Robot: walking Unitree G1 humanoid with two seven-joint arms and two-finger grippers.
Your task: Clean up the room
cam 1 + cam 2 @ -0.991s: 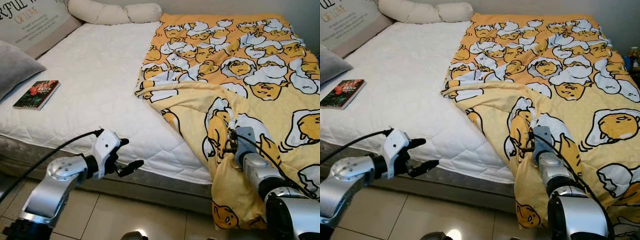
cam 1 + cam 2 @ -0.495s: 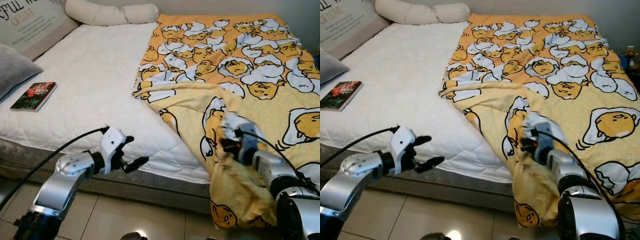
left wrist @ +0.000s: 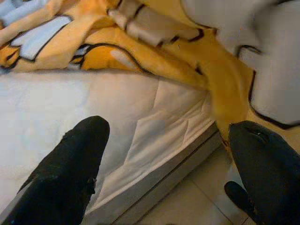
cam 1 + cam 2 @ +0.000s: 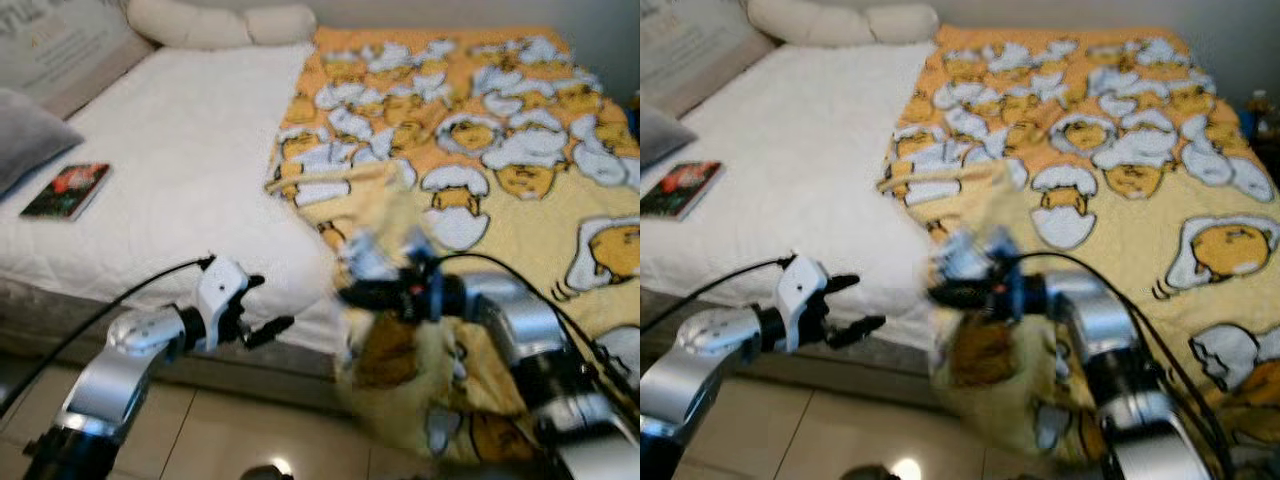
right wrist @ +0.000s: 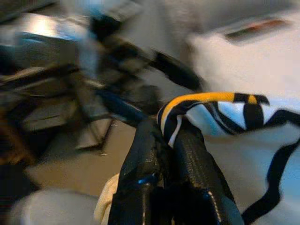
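White quilted mattress (image 4: 190, 170) takes up most of what I see from the head cameras, bare on the robot's left half. Yellow-orange blanket (image 4: 480, 130) with a cartoon egg print covers the right half and spills over the foot edge toward the tiled floor (image 4: 230, 430). Head views are blurred around the right arm.

Two cream pillows (image 4: 215, 20) lie along the far edge of the bed. A grey cushion (image 4: 25, 130) sits at the left side, with a lettered board or cushion (image 4: 60, 45) behind it; I cannot read the text. A small dark book (image 4: 66, 190) with a red cover picture lies flat on the bare mattress, near the grey cushion and well apart from the blanket.

Right gripper (image 4: 350, 295) is at the blanket's near corner, over the bed's foot edge, arm reaching across toward the robot's left. In the right wrist view its fingers (image 5: 140, 164) are pressed together with a fold of the blanket (image 5: 220, 112) pinched between them; a black-edged, yellow-banded hem sticks up at the tips.

Left gripper (image 4: 268, 305) hangs above the mattress's near edge, touching nothing. Its fingers (image 3: 70, 168) are spread wide; between them the left wrist view shows the mattress edge and the draped blanket beyond it.
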